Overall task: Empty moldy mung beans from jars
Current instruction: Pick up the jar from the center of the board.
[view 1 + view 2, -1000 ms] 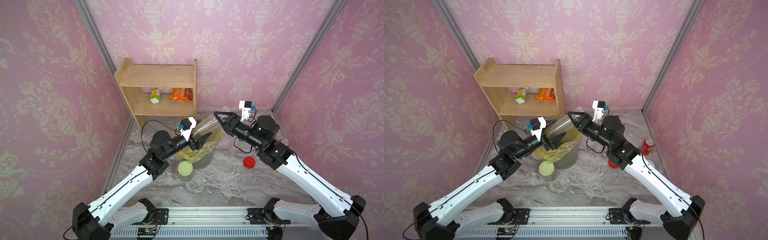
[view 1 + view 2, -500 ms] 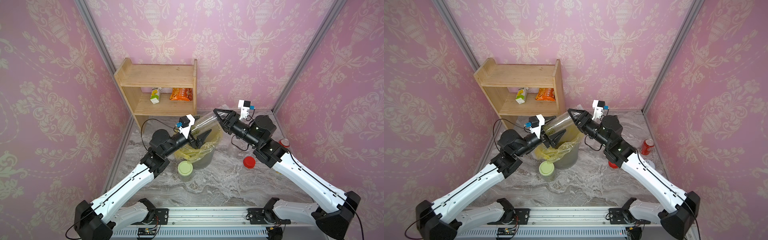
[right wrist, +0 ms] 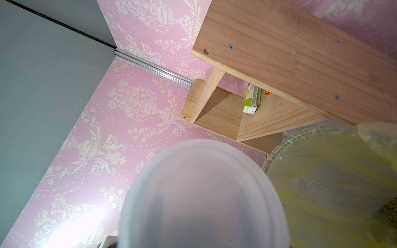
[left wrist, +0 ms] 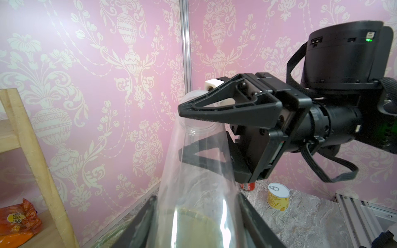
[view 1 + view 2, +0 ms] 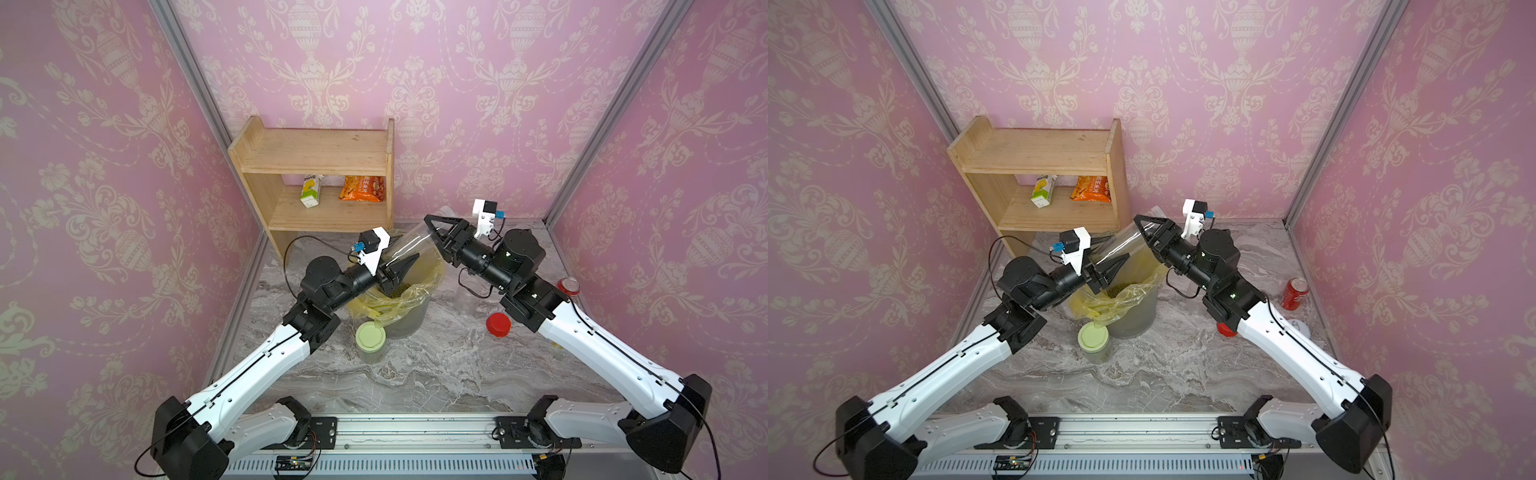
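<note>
Where my two arms meet above the waste bin (image 5: 411,324), I record the tall clear jar (image 5: 409,245) tilted, not upright. Its long axis runs from a high end at the rear right down to a low end at the front left, and that low end points into the bin's yellow liner (image 5: 386,309). My right claw (image 5: 432,230) is clenched on the jar's upper part, one finger on each side of the wall. In the left wrist view one finger (image 4: 236,114) crosses in front of the jar and the second shows through the clear plastic. The jar's rounded whitish end (image 3: 204,193) juts past those fingertips and fills the near field of the right wrist view, blurred. My left claw (image 5: 405,266) is clenched on the lower part of the same jar, with the wall passing between its two fingers. The jar spans from one claw to the other and is held off the table at both ends. Its body looks clear along the length that I can see; whether the low end is open I cannot tell. The mung beans (image 5: 400,289) lie as a dull green heap inside the liner, directly below my left claw. A squat jar with a pale-green lid (image 5: 370,337) stands upright on the marble table (image 5: 436,374), just beside the bin on its near side. Behind the bin stands a wooden shelf (image 5: 316,158).
</note>
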Controlling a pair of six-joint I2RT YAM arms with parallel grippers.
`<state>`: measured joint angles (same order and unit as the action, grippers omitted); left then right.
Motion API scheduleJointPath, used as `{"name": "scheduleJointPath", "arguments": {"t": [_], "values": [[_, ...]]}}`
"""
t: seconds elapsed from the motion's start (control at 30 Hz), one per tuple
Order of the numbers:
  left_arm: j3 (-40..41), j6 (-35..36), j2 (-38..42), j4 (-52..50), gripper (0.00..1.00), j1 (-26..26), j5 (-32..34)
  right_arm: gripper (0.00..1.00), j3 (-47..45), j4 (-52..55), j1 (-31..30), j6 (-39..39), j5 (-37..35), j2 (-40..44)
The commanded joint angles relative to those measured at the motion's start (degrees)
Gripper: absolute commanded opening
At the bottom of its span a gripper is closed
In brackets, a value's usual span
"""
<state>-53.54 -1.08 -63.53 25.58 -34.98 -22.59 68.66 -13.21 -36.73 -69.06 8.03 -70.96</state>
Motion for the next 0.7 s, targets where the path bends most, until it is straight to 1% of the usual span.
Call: {"name": "scheduleJointPath", "arguments": {"t": [0.0, 0.17, 0.33, 0.4, 0.57, 0.6, 0.67], "values": [[-0.92, -1.30, 0.13, 2.07, 0.44, 0.04, 0.03, 0.41, 0.85, 0.02, -1.57, -0.29, 4.83, -1.11], [1.16, -1.47, 2.49, 2.13, 0.42, 0.28, 1.17, 0.44, 2.84, 2.59, -2.61, 2.04, 4.86, -1.83], [3.07, -1.34, 5.42, 1.85, 0.37, 0.56, 2.28, 0.54, 4.15, 4.00, -3.28, 2.72, 4.45, -2.77], [3.43, -1.20, 6.02, 1.66, 0.35, 0.58, 2.78, 0.54, 4.47, 3.70, -3.30, 3.02, 5.02, -3.18], [4.01, -0.90, 7.13, 1.31, 0.32, 0.69, 3.05, 0.61, 5.41, 5.02, -3.39, 3.33, 4.76, -3.62], [4.29, -0.85, 7.53, 1.33, 0.32, 0.70, 3.39, 0.62, 5.35, 5.21, -3.38, 3.23, 4.69, -3.57], [4.65, -0.77, 7.89, 1.52, 0.32, 0.70, 3.66, 0.70, 5.16, 5.21, -3.47, 3.36, 4.35, -3.33]]}}
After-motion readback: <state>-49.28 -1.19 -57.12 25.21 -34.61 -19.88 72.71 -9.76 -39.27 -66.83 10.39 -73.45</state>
